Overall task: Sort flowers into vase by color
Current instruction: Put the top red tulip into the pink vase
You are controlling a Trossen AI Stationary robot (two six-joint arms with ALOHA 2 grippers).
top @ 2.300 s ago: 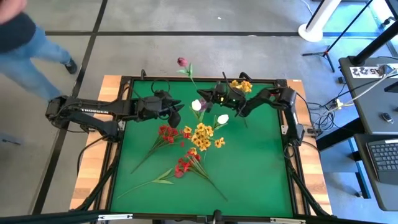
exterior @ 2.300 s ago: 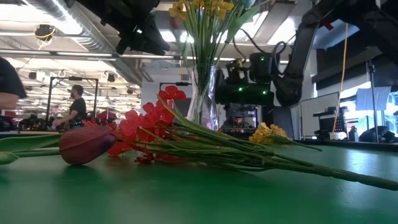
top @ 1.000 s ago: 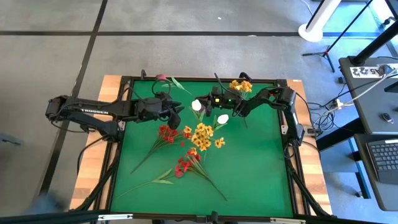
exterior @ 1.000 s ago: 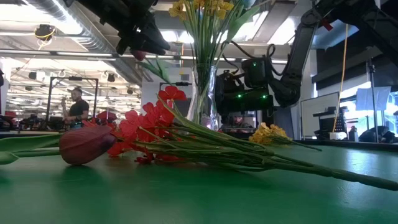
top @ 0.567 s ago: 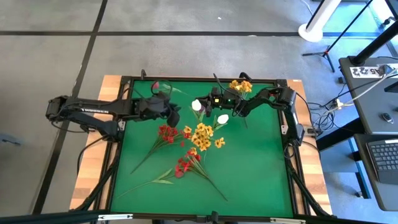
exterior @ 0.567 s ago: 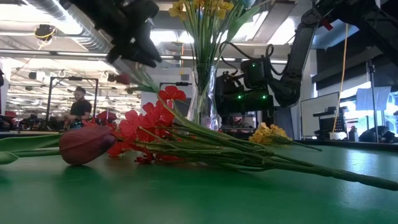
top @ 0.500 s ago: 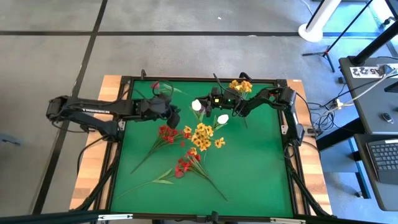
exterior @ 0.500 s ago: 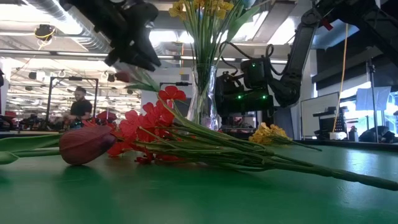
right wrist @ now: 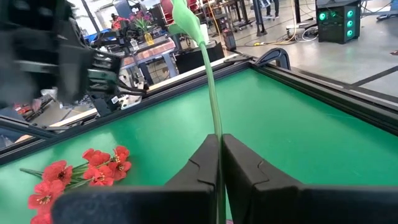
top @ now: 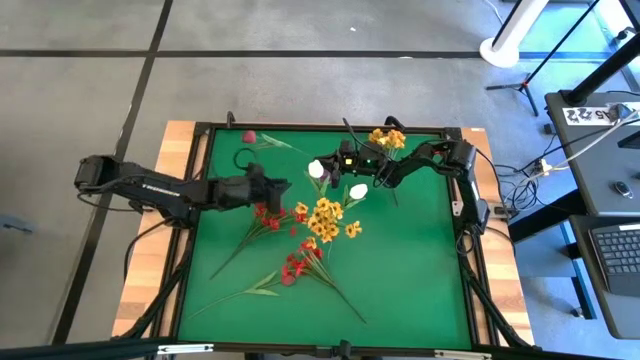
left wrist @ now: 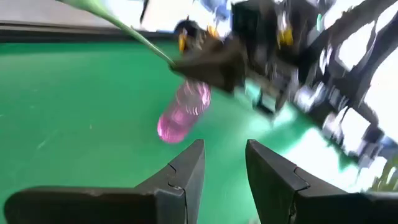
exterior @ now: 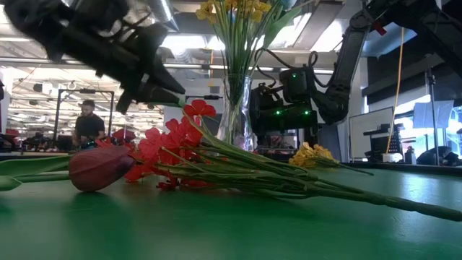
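My right gripper (right wrist: 219, 163) is pinching a green stem (right wrist: 212, 99) beside the vase (exterior: 237, 108); my left gripper (left wrist: 222, 174), fingers apart, is holding nothing.

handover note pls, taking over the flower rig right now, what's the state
Left gripper: open, empty, hovering over the mat beside the dark pink tulip, which the right gripper holds.
Right gripper: shut on a green stem, near the vase; its blossom is the dark pink tulip.
Done: yellow blossoms stand in the vase.
Left: two red sprays and a yellow cluster lie on the mat, as does another tulip.
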